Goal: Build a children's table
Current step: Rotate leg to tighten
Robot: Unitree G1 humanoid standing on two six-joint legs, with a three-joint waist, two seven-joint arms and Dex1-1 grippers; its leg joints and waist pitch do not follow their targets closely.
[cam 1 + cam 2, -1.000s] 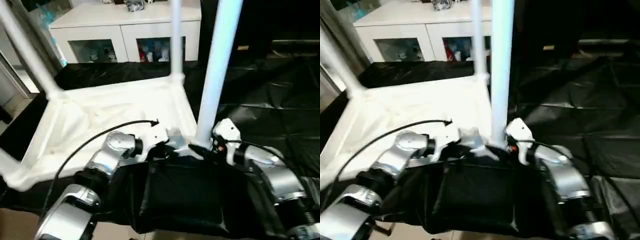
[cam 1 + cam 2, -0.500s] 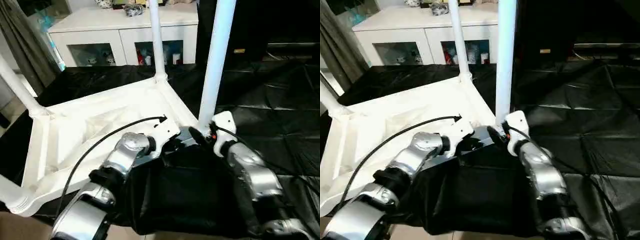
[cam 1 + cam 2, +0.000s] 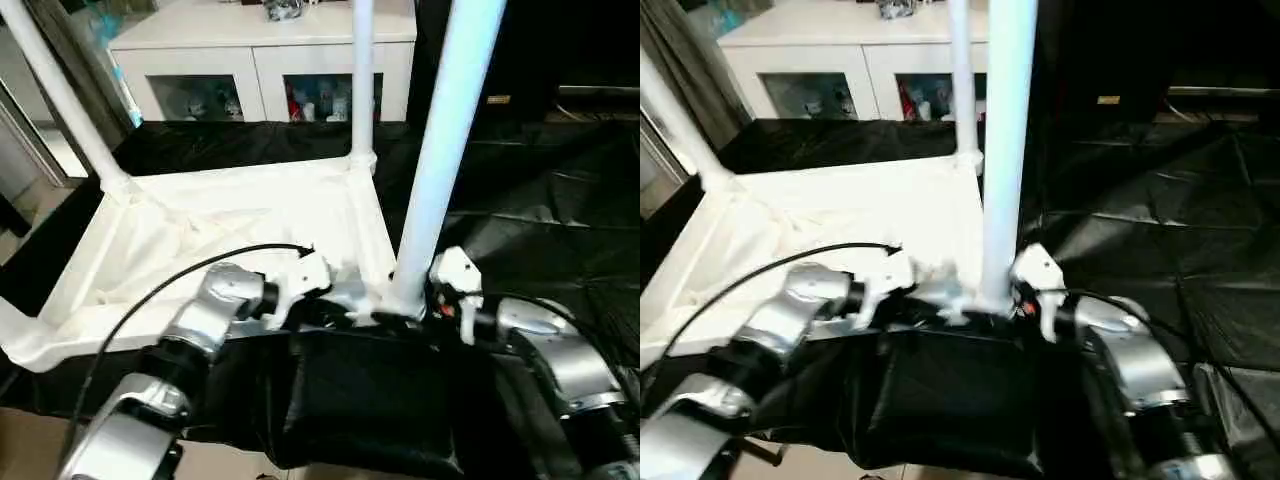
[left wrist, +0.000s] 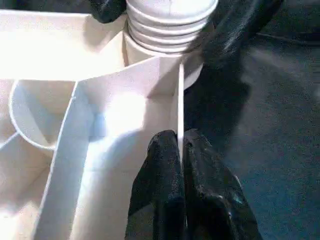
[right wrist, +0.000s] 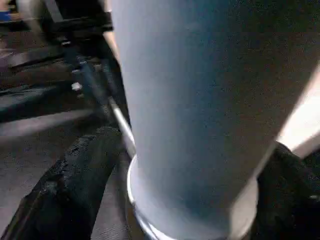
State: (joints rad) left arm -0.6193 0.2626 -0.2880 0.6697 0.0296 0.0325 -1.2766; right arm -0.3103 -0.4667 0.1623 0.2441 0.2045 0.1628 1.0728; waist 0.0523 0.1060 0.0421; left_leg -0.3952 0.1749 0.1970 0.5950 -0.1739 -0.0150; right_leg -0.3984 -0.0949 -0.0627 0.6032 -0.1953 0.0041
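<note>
The children's table lies upside down on the black-draped desk, its near edge by the desk's front edge; bare cloth lies open toward 3 o'clock. Left end effector is pressed together, pinching the table's thin rim. Right end effector is spread around the near leg at its base, wider than a second ago. Three upright legs show; one white cabinet stands at 12 o'clock.

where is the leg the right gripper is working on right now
In the left eye view the near leg stands upright in the upturned table top's near right corner socket, the right gripper's fingers at its base.
</note>
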